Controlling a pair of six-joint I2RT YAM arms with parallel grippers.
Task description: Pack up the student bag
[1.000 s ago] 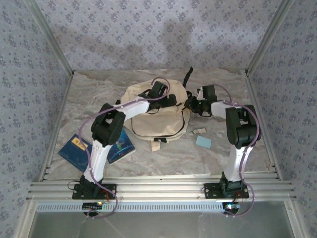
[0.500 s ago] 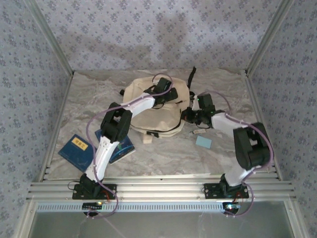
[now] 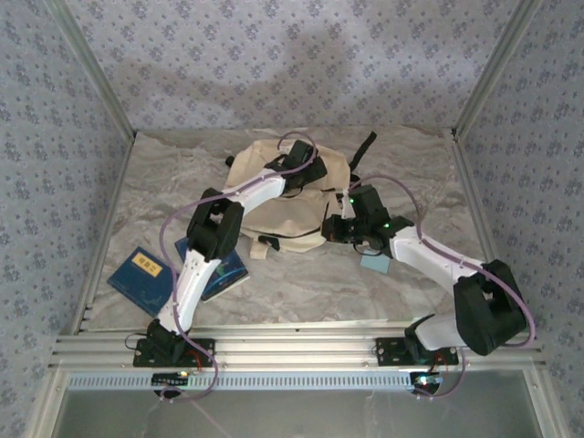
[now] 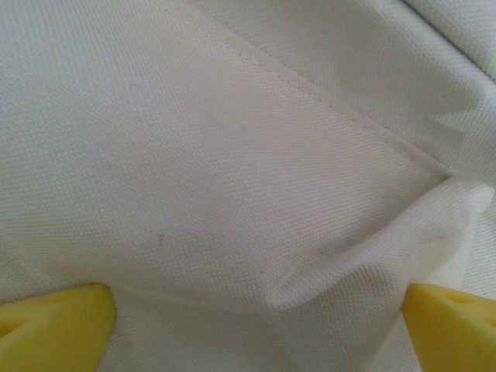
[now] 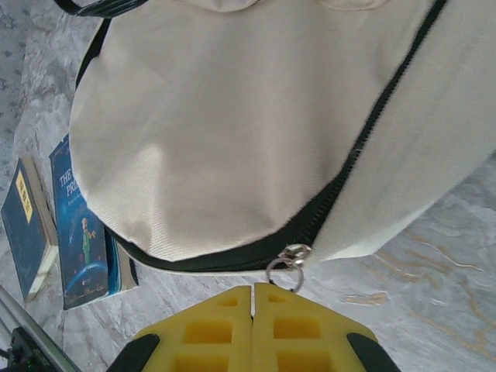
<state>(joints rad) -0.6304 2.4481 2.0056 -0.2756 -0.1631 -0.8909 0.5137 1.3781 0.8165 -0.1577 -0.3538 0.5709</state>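
The student bag [image 3: 278, 196] is seen lying on the far middle of the marbled surface [image 3: 164, 182], with its black straps [image 3: 363, 151] trailing off toward the back right. In the right wrist view the bag [image 5: 217, 132] is shown with a dark zipper line [image 5: 364, 139] curving along its lower edge. The part of the zip in view appears closed, and nothing of the bag's contents can be made out. Two blue books [image 3: 141, 274] [image 3: 219, 265] are left outside it on the near left of the surface, side by side and just apart from the bag's near edge.

The left end effector [image 3: 306, 169] is held over the top of the bag. Its yellow fingertips [image 4: 54, 325] are spread wide, with a soft fold of cream fabric [image 4: 232, 194] bulging between them; nothing is gripped.

The right end effector [image 5: 253, 310] is raised at the bag's near right edge, its fingers pressed together. A small metal zipper ring [image 5: 285, 267] hangs just beyond the tips. Whether any part of the pull is pinched cannot be told.
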